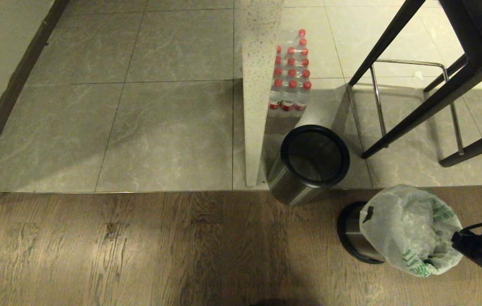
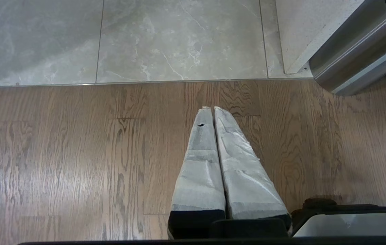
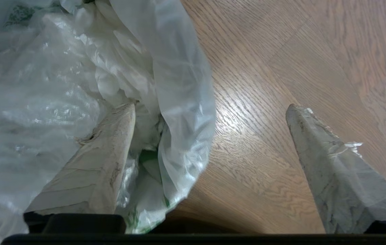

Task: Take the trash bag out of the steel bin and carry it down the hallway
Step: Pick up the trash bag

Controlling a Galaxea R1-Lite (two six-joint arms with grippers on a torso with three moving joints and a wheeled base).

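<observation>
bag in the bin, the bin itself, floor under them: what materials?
Trash bag: thin translucent plastic film, glossy, crinkled, green print. Steel bin: looks like brushed metal, faint sheen, black base ring. Floor: wood-grain planks, matte; real wood or laminate, can't tell.

Grey marbled floor tiles (image 1: 173,106) meet brown wood-grain flooring (image 1: 139,250); a speckled off-white partition (image 1: 257,85) stands beside black-legged chairs (image 1: 436,93).

Black right claw (image 3: 210,136) with grey tape-wrapped fingers (image 3: 329,163).
</observation>
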